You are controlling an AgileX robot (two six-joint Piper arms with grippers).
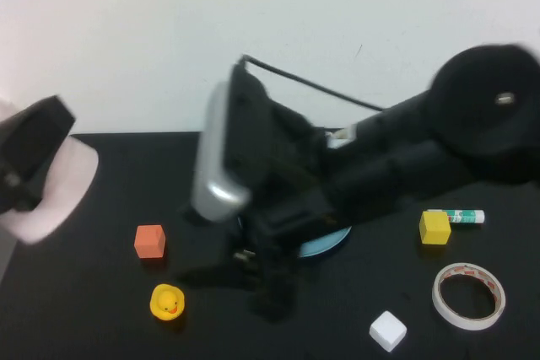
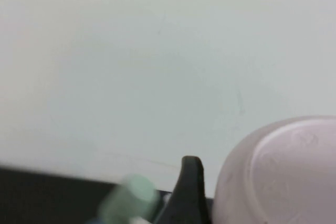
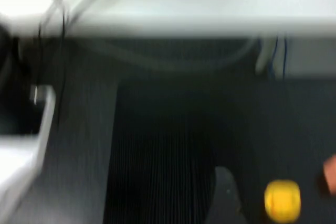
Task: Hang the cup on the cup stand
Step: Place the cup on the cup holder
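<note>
Looking from the high view, the cup is seen at the far left edge, raised above the table and clamped in the left gripper, with its mouth turned toward the centre. The cup stand is found near the middle, almost wholly covered by the right arm; only a blue edge is shown. The right gripper is held high over it, and its fingers cannot be told. So the stand lies to the right of the cup, well apart.

From the left wrist view, the cup bottom is seen beside one dark finger.

From the right wrist view, the yellow duck and part of the orange block are made out.
</note>
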